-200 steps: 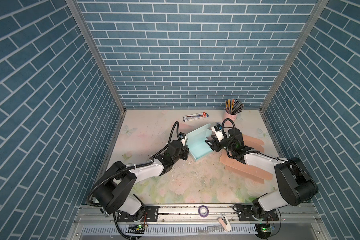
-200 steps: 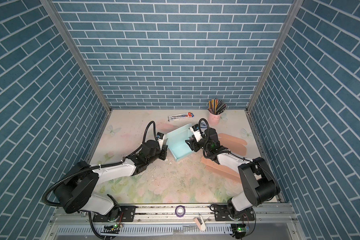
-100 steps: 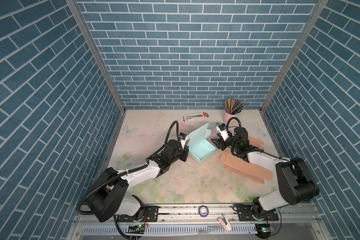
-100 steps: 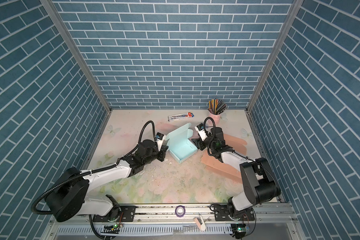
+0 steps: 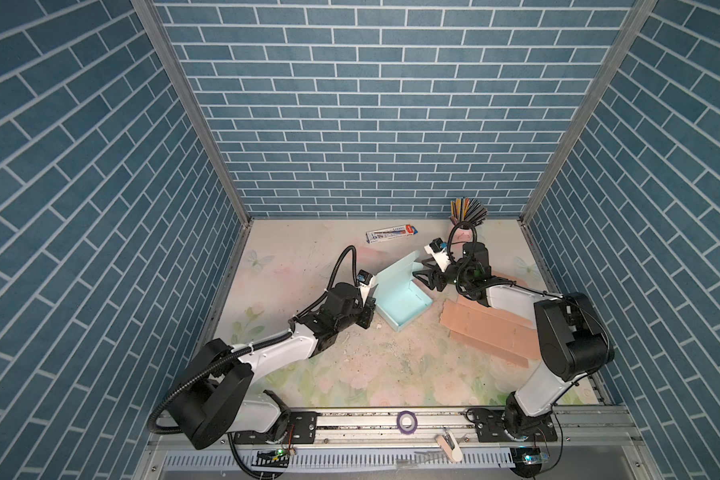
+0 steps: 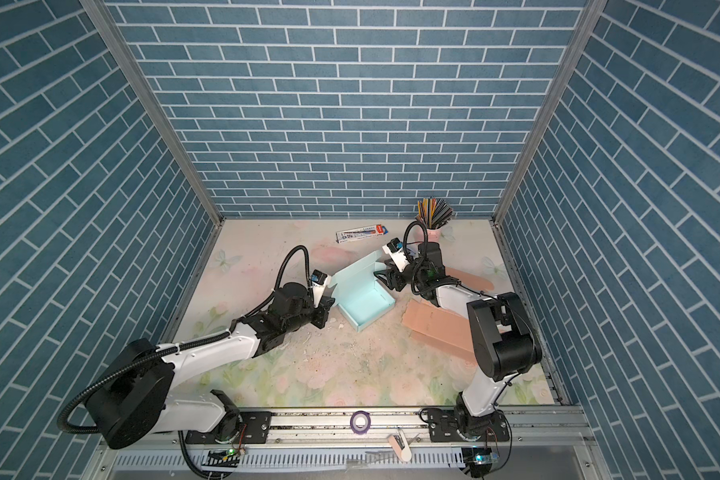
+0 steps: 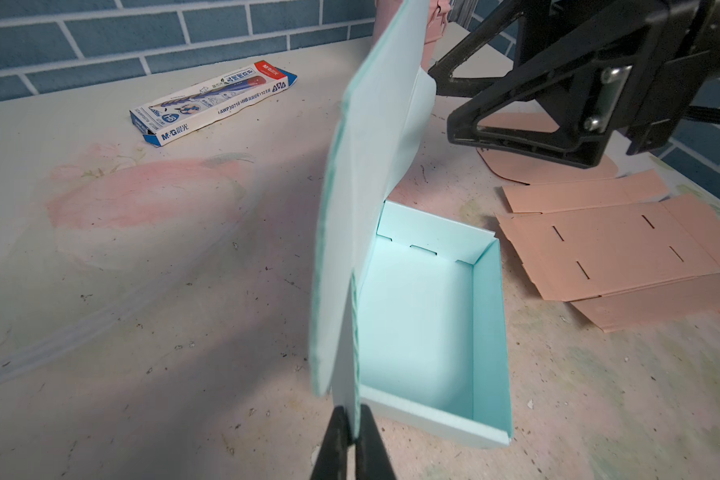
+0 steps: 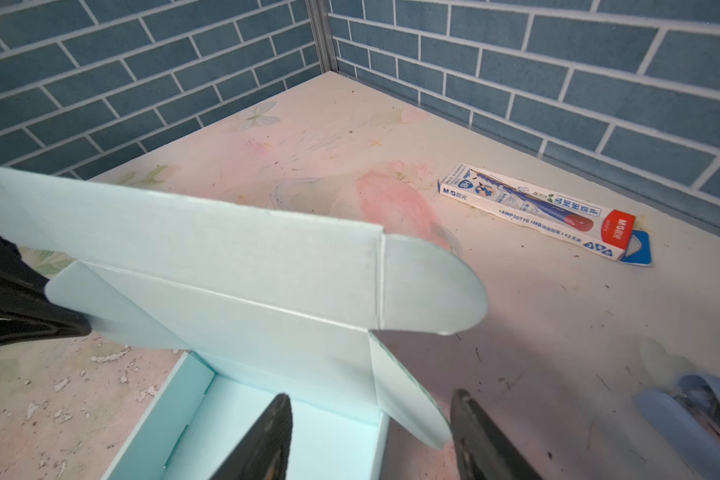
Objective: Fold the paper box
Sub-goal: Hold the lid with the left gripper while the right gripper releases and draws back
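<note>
The light teal paper box [image 5: 406, 307] [image 6: 368, 309] sits mid-table with its tray walls folded up and its lid [image 7: 366, 174] [image 8: 225, 266] standing nearly upright. My left gripper [image 7: 353, 419] [image 5: 374, 300] is shut on the lid's side flap at the tray's left end. My right gripper [image 8: 371, 405] [image 5: 424, 276] [image 6: 385, 279] is open at the opposite end. Its fingers straddle the rounded side flap [image 8: 408, 399] there without pinching it. One finger hangs over the tray's inside, its partner outside the box.
A flat salmon cardboard blank [image 5: 489, 328] [image 7: 607, 245] lies right of the box, under my right arm. A pencil carton [image 5: 390, 232] [image 8: 533, 208] and a cup of pencils [image 5: 467, 210] stand at the back. A purple tape roll [image 5: 406, 420] rests on the front rail.
The box has slid slightly toward the front right in my left gripper's hold, and its lid stands more upright. My right gripper has drawn back from over the tray to the lid's end flap.
</note>
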You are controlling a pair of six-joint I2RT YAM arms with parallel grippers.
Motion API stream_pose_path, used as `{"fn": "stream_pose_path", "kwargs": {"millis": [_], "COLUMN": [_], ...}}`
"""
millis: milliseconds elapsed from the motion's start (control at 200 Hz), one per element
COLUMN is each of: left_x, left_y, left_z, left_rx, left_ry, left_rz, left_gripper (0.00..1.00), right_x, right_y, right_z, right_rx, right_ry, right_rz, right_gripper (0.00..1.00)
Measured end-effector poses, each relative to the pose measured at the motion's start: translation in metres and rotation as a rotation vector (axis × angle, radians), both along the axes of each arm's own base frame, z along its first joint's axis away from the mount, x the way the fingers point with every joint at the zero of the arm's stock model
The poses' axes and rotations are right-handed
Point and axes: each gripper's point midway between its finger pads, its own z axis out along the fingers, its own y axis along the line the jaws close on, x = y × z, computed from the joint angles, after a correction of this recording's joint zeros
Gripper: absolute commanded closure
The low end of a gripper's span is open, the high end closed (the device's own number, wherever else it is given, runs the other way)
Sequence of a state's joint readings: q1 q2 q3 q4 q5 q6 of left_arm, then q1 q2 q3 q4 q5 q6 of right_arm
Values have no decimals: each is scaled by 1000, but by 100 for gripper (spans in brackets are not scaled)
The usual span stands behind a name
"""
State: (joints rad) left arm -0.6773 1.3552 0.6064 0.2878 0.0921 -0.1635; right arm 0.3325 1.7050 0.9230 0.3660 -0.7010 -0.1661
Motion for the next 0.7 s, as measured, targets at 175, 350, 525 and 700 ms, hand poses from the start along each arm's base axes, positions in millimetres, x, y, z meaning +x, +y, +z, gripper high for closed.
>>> {"fn": "stream_pose_path", "kwargs": {"millis": [175, 350, 525, 700], "left_x": [1, 2, 2, 3], "left_y": [2, 5, 8, 10], "left_z": [1, 1, -3, -3], "left_rx": [0, 0, 5, 6], "left_ry": [0, -1, 6, 7], "left_rz": [4, 10, 16, 23], "left_gripper": [92, 92, 92, 92], "right_x": [2, -1, -3, -4], "right_y": [6, 10, 11, 13], "right_z": [3, -1, -2, -3], "right_rx": [18, 28, 28, 20], "right_ry": [2, 36, 46, 50], "right_rz": [33, 65, 81, 94], "right_gripper": [39, 40, 59, 69]}}
